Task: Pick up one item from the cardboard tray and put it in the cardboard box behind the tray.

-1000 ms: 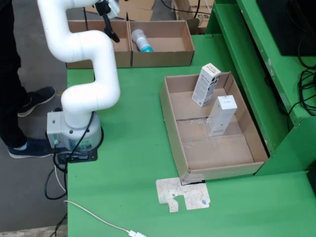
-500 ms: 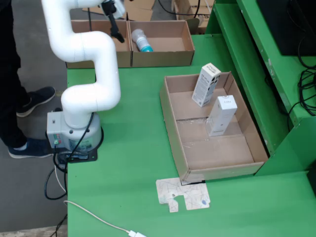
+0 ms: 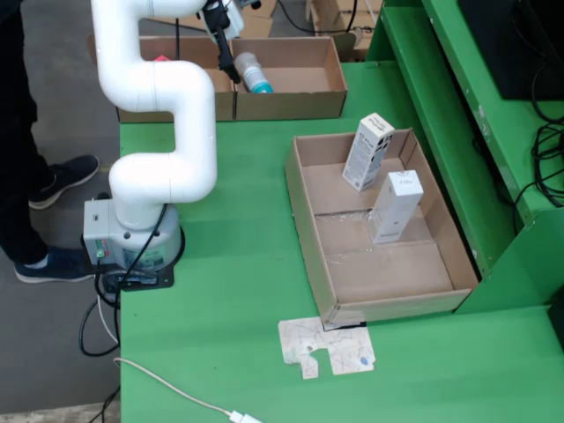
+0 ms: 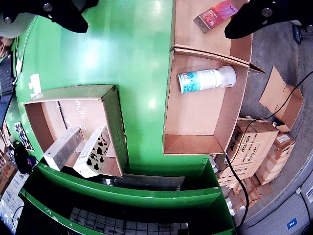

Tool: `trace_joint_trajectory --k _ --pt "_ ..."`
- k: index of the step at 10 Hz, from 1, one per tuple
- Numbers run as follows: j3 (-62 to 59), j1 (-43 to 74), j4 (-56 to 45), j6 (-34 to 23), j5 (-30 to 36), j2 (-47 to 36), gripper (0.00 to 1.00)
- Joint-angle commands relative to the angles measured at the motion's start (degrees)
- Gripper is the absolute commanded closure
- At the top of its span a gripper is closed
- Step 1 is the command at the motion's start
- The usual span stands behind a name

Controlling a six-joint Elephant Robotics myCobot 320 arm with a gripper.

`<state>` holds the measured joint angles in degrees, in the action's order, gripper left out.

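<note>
Gripper (image 4: 161, 12) over rear boxes, jaws wide apart, empty.
Bottle (image 4: 205, 80) lies in box (image 4: 195, 132) (on its side); 2 cartons (image 3: 381, 174) upright in tray (image 3: 304, 211).

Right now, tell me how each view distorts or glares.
The view that rides on the gripper is fisheye: the green table bulges and the tray edges bow, with a bright glare streak. The view from above is straight-lined, evenly lit, with soft shadows.
</note>
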<state>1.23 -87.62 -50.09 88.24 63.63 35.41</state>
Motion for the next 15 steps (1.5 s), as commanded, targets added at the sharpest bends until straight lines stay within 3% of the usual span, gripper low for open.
trace_joint_trajectory --k 1,3,4,5,6,7,8,15 --pt "-1.23 7.58 1.11 -7.97 1.84 -2.36 0.00" --pt "-1.23 7.58 1.11 -7.97 1.84 -2.36 0.00" --pt "-1.23 12.43 2.12 -12.50 4.23 -1.37 0.00" --pt "-1.23 12.43 2.12 -12.50 4.23 -1.37 0.00" --pt "-20.93 16.53 -6.58 -17.37 6.87 7.89 0.00" --pt "-20.93 16.53 -6.58 -17.37 6.87 7.89 0.00" --pt "-25.04 19.78 -8.39 -20.93 7.46 9.10 0.00" --pt "-26.08 25.70 -9.95 -27.15 8.71 5.12 0.00"
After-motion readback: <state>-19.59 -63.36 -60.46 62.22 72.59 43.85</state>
